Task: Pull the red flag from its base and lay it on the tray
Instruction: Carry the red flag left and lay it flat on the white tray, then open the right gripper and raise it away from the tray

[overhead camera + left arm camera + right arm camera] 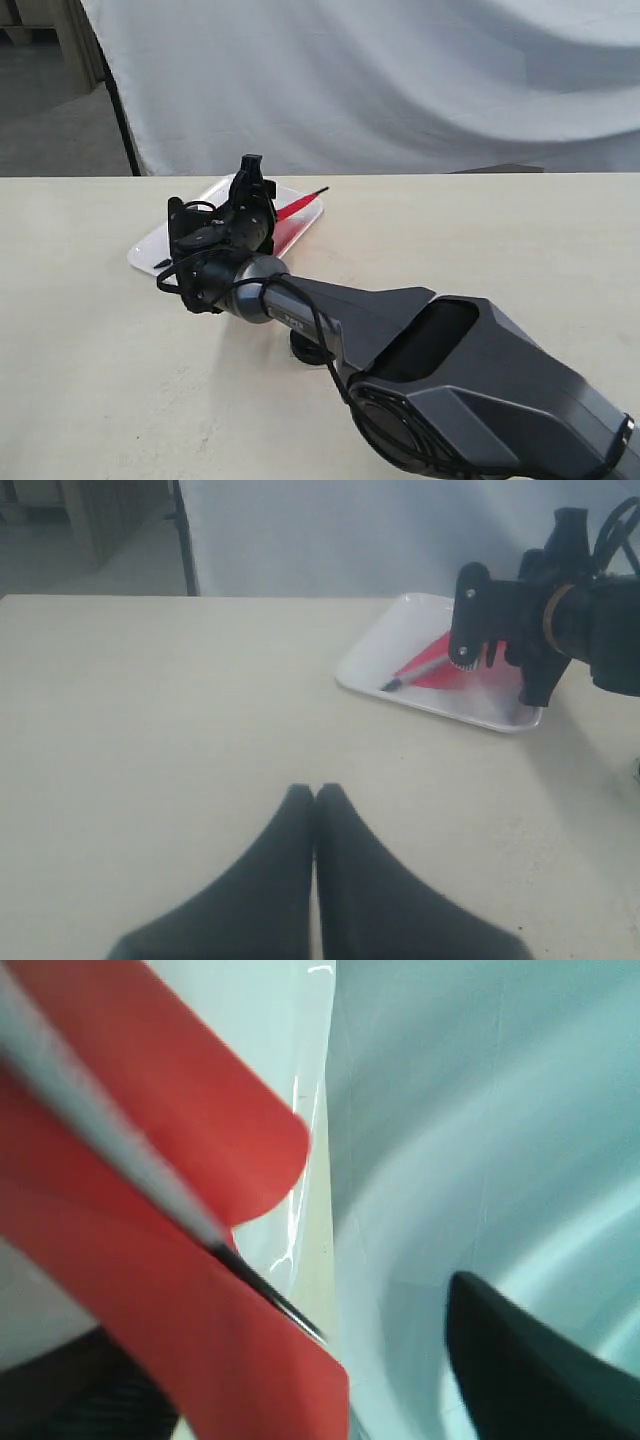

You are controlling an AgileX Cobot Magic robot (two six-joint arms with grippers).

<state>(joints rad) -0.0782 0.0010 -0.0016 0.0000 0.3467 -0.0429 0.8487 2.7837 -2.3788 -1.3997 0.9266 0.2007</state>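
The red flag (291, 211) lies flat on the white tray (148, 250), its black tip (321, 189) poking past the tray's far rim. My right gripper (215, 205) hovers low over the tray, open, jaws wide apart. In the right wrist view the red cloth (150, 1260) and grey pole (110, 1130) cross the left side, partly over the left finger, with a gap beside the right finger. The black base (300, 352) peeks out from under the right arm, on the table nearer than the tray. My left gripper (315, 792) is shut and empty over bare table, well short of the tray (370, 665).
A pale cloth backdrop (400, 80) hangs behind the table's far edge. The right arm (420, 340) stretches diagonally across the table from the near right. A dark pole (122, 120) stands at the backdrop's left side.
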